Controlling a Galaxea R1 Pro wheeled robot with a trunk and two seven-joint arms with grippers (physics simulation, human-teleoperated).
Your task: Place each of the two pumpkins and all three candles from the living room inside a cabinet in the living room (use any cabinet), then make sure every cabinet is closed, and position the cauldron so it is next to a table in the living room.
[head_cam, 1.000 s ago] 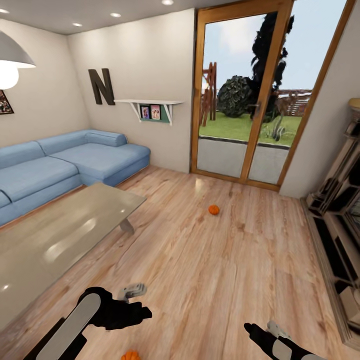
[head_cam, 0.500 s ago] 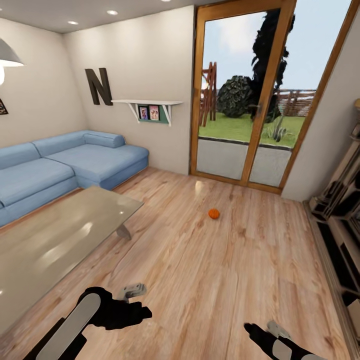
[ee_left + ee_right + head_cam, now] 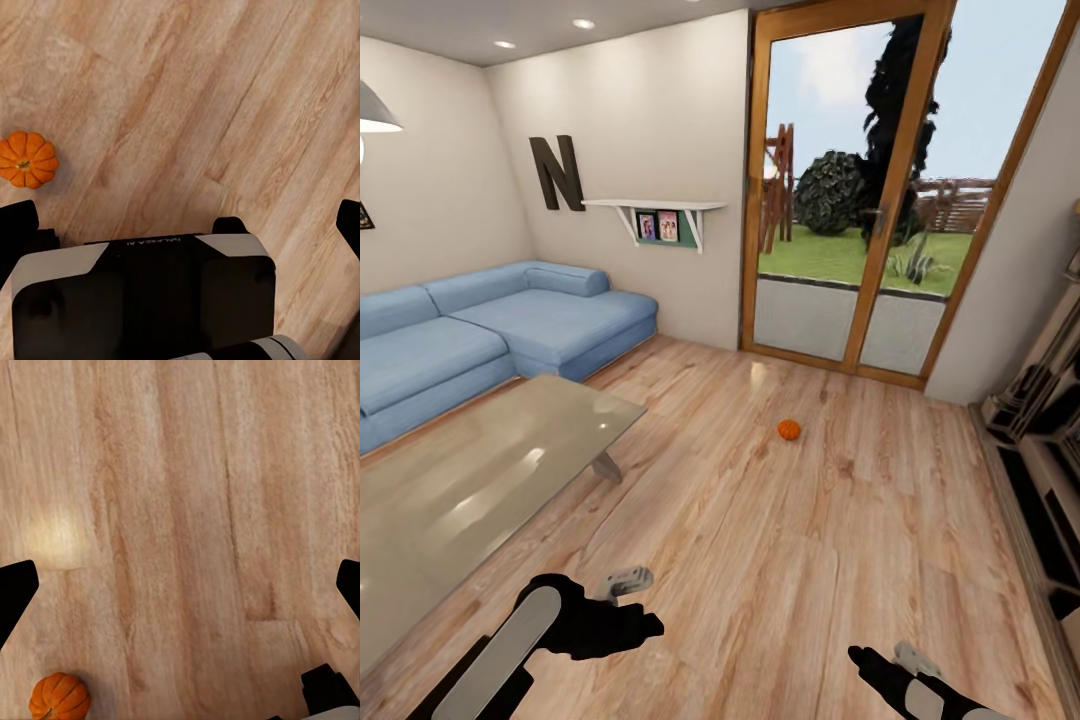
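One pumpkin (image 3: 789, 429) is seen on the wooden floor (image 3: 840, 560) near the glass door (image 3: 860, 190) — another pumpkin (image 3: 27, 160) lies below the arms. Both grippers' fingers are held wide apart — left gripper (image 3: 180, 225), right gripper (image 3: 180, 585) — with nothing between them.

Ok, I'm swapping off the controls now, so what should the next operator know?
Left tool and right tool: both open, empty, held low over the wooden floor.
One small orange ribbed pumpkin sits on the floor before the glass door; a pumpkin also lies near the tools.
Fireplace is at right, glass coffee table at left.
Nothing looks stowed yet; candles, cauldron and cabinet closing remain.
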